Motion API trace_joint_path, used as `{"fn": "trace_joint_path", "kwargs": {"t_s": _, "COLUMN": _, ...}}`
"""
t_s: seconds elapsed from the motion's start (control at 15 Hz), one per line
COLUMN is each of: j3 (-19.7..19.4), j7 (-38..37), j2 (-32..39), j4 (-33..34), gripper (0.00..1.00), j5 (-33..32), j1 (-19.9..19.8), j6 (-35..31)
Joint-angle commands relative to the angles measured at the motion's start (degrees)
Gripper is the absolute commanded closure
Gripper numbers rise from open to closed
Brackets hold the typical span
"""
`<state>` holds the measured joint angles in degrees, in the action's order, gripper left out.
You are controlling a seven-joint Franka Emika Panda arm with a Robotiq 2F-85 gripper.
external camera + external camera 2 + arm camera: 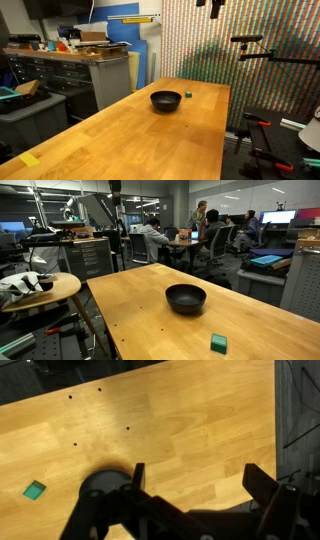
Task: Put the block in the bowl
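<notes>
Gripper (pixel 200 485): fingers spread wide apart, nothing between them; seems to hang well above the table, though the wrist view alone makes height hard to judge.
Table (pixel 120 140): light wooden top.
Bowl (pixel 166 100) (pixel 186 299): black, glossy, upright, toward one end of the top, about midway between the long edges; in the wrist view (pixel 100 485) partly hidden behind the gripper's linkage.
Block (pixel 188 95) (pixel 218 343) (pixel 35 489): green cube on bare wood, near the bowl but not touching, on its side toward the end edge.
</notes>
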<state>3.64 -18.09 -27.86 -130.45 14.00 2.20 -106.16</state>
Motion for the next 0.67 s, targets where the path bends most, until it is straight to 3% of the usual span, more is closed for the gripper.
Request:
{"fn": "trace_joint_path", "kwargs": {"t_s": 0.0, "j3": 0.47, "j7": 0.21, "j2": 0.01, "j4": 0.31, "gripper": 0.0, "j5": 0.22, "j1": -0.6, "j6": 0.12}}
{"fn": "trace_joint_path", "kwargs": {"t_s": 0.33, "j3": 0.47, "j7": 0.22, "j2": -0.29, "j4": 0.69, "gripper": 0.0, "j5": 0.23, "j1": -0.61, "j6": 0.13}}
{"fn": "trace_joint_path", "kwargs": {"t_s": 0.6, "j3": 2.38, "j7": -7.03, "j2": 2.31, "j4": 0.85, "gripper": 0.0, "j5": -3.11, "j1": -3.12, "j6": -3.19}}
